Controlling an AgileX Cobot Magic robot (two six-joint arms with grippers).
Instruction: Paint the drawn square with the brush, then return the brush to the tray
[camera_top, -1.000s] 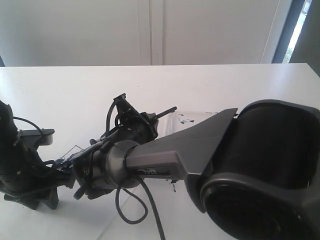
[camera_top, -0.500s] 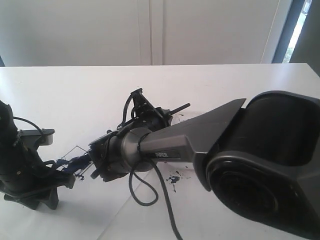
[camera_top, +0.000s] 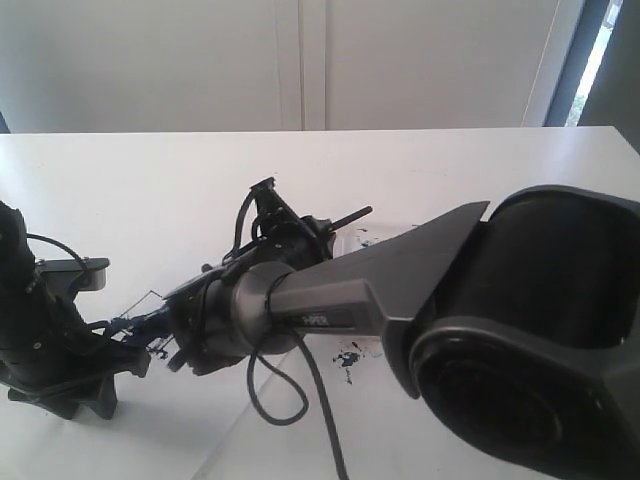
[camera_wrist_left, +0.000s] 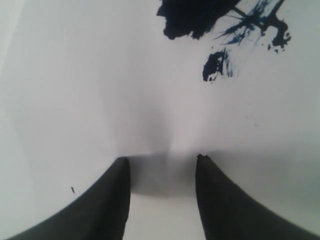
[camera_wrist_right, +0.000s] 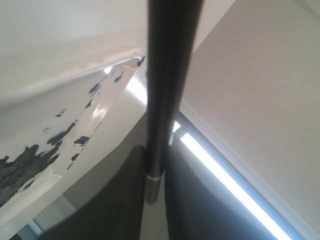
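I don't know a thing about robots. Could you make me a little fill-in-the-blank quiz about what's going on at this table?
1. The right tool is shut on a long black ____.
2. The left tool stands ____, holding nothing.
3. The drawn square is smeared dark ____.

Missing words: brush; shut; blue.

The white table (camera_top: 450, 160) carried a white paper sheet (camera_top: 375, 430) near the right hand (camera_top: 318, 232), the blue-smeared drawn square (camera_top: 148, 300) back past its wrist, a small dark splatter (camera_top: 347, 357), and the tray (camera_top: 378, 238) just beyond its fingertips.
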